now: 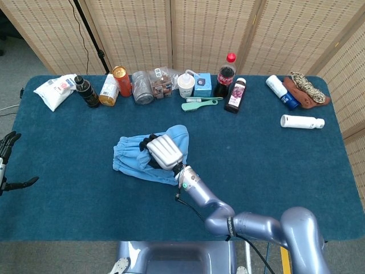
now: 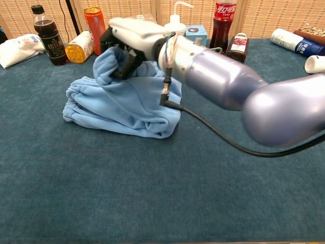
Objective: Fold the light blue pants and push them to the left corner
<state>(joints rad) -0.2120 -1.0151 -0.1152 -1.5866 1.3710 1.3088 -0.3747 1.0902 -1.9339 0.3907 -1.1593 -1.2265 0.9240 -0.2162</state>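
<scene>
Chest view: right hand [image 2: 127, 38] grips pants [image 2: 122, 101].
Arm reaches across; left hand [image 1: 7, 165] hovers with fingers apart.

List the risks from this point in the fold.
1. The right hand holds the end of the light blue fleece pants above the stack; released too early, that end may flop short and leave the edges uneven.
2. The row of upright bottles stands just behind the pants; the tall orange can and clear spray bottle could be toppled if the arm swings back.
3. The left hand sits off at the table's edge, so nothing pins the bundle; it may slide.
</scene>
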